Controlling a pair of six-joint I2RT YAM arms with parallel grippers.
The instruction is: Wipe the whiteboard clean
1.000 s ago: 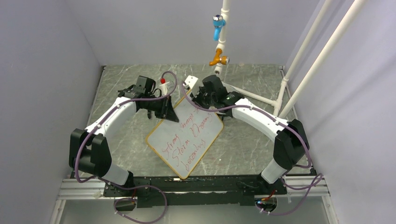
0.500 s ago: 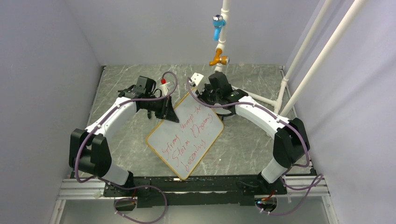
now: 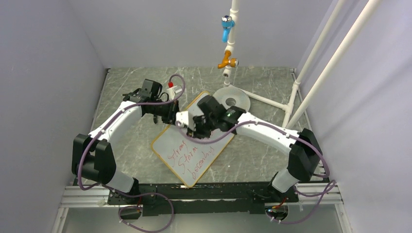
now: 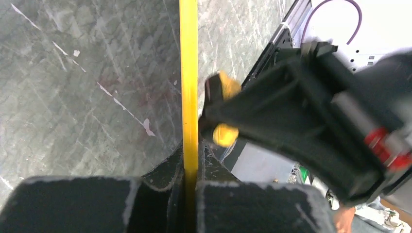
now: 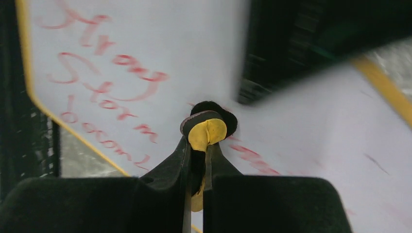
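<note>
The whiteboard (image 3: pixel 187 162) lies tilted like a diamond on the marble table, with red handwriting on its near half. My left gripper (image 3: pixel 171 115) is shut on its far-left edge; in the left wrist view the yellow-orange frame (image 4: pixel 188 73) runs between the closed fingers of my left gripper (image 4: pixel 189 150). My right gripper (image 3: pixel 190 127) is over the middle of the board, shut on a yellow and black eraser (image 5: pixel 206 132) that presses on the white surface (image 5: pixel 145 39). Blurred red writing shows to the right of the eraser.
A round grey disc (image 3: pixel 232 101) lies just beyond the board. A small white camera mount with a red cable plug sits on my left wrist. A white pipe with a blue valve (image 3: pixel 226 26) and an orange valve (image 3: pixel 227 61) hangs at the back; slanted white pipes (image 3: pixel 316 73) stand right.
My right gripper has swept from the board's far corner down and left to its middle with the eraser. The writing on the far half is hidden by my right arm. The left arm has not moved.
</note>
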